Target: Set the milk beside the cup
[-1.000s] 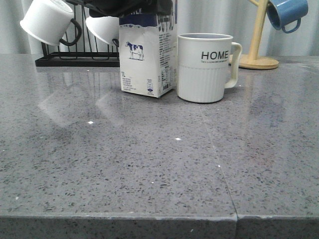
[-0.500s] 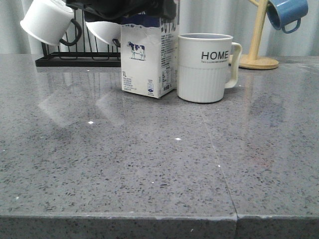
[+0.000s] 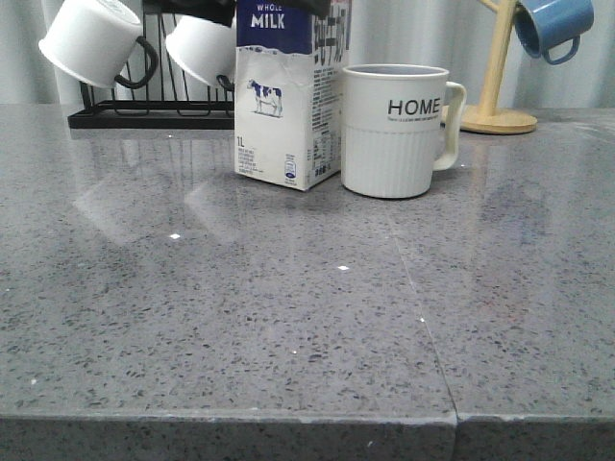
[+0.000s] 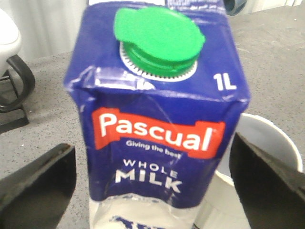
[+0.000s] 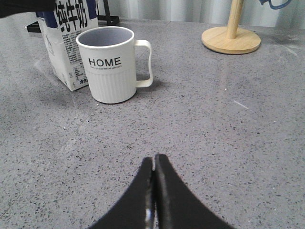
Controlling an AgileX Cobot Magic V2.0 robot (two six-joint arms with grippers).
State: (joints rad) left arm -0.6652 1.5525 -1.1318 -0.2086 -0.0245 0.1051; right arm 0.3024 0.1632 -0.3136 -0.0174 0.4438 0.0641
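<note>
Grey speckled stone counter [image 3: 288, 317] with the milk carton [image 3: 288, 106] standing upright just beside the mug [image 3: 396, 130].

Taking the mug as the landmark: the carton is on the side away from its handle, close against it, though whether they touch cannot be told; behind the carton, further from the mug, two white mugs [image 3: 91, 40] hang on a black rack [image 3: 144, 113], and past the handle side stands a wooden mug tree [image 3: 500, 77] with a blue mug [image 3: 553, 27]. The left gripper [image 4: 152, 179] is spread wide, its fingers [image 4: 38, 179] on either side of the carton's blue top with clear gaps. The right gripper [image 5: 154, 167] has its fingers pressed together, holding nothing, well short of the mug.
</note>
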